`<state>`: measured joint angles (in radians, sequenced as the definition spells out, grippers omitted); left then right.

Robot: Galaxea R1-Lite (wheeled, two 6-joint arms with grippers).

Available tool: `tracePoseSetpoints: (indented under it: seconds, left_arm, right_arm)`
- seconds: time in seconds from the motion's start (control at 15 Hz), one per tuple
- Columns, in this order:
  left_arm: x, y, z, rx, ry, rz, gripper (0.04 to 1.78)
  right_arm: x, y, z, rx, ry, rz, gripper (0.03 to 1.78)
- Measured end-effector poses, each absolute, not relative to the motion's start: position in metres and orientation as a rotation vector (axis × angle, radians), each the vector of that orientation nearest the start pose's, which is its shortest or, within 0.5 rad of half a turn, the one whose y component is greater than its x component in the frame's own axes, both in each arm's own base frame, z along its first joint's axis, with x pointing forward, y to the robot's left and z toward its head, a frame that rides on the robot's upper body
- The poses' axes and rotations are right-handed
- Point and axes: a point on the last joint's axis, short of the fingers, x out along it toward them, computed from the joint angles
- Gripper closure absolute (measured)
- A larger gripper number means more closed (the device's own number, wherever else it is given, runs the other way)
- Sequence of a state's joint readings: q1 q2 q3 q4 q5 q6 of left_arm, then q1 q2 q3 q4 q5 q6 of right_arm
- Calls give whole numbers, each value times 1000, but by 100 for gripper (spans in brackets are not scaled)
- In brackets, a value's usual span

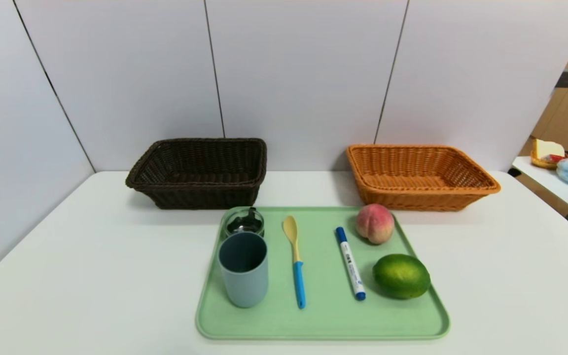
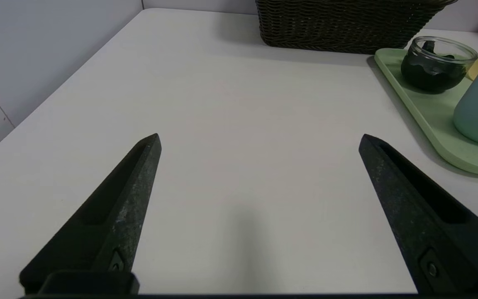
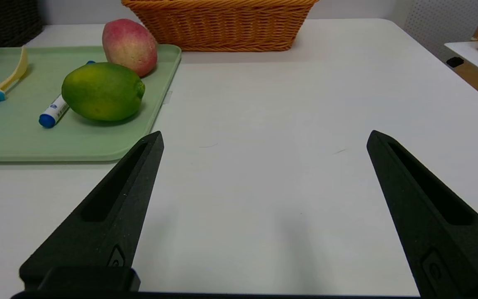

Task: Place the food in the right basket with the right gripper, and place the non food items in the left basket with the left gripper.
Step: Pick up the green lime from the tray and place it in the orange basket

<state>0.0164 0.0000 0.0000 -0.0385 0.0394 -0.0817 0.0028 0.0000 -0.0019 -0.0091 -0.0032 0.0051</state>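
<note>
**Mia:** The closest things are the two black end effectors. The left end effector [image 2: 259, 139] hangs low over the bare desk [image 1: 91, 256] toward the near left corner, its fingers spread wide apart and holding nothing. The right end effector [image 3: 265, 137] is the same toward the near right corner: wide apart, empty.

**Ben:** Where is the stuff to sort?

**Mia:** All on the green tray [image 1: 323, 320], in the middle near the front edge. The cup [image 1: 243, 268] stands at the tray's left side with the glass jar [image 1: 244, 222] just behind it. Next come the spoon [image 1: 295, 261] and the marker [image 1: 350, 264], lying flat. The lime [image 1: 401, 276] and the peach [image 1: 375, 223] sit on the right. The brown basket [image 1: 200, 170] is at the back left of the desk, the orange basket [image 1: 419, 175] at the back right. Neither basket seems to hold anything, so I think nothing is sorted yet.

**Ben:** What could go wrong?

**Mia:** The fruits are round. If a finger bumps one from the side, it might roll off the tray. The cup is tall, and the jar is so near that a grab at one could knock the other over. The spoon and marker lie very flat, so fingers might scrape the tray and push it. And both arms reaching to the middle together could bump.
</note>
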Motion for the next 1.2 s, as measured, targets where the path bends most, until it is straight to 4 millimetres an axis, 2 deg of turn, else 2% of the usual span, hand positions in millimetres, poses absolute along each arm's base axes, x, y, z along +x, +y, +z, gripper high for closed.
tracePoseSetpoints:
  seconds: [0.33,0.4,0.47,0.67,0.87,1.0,1.2]
  left_arm:
    - [-23,1,80,-75,-43,54,13]
    - [-23,0,81,-63,-52,51,13]
    - [-25,0,91,-49,-94,28,13]
    - [-29,-2,132,-31,-159,-55,13]
    - [-12,-2,189,-24,-208,-76,13]
    - [14,-2,226,-20,-220,-82,13]
    - [66,-1,268,-18,-204,-87,13]
  right_arm:
    - [-23,0,77,-20,-12,15,12]
    - [-24,0,80,-30,-26,18,12]
    - [-27,1,92,-42,-68,32,12]
    - [-38,2,141,-61,-147,94,12]
    - [-33,2,206,-66,-177,142,12]
    - [-11,3,239,-66,-143,170,12]
    - [43,5,269,-61,-87,195,11]
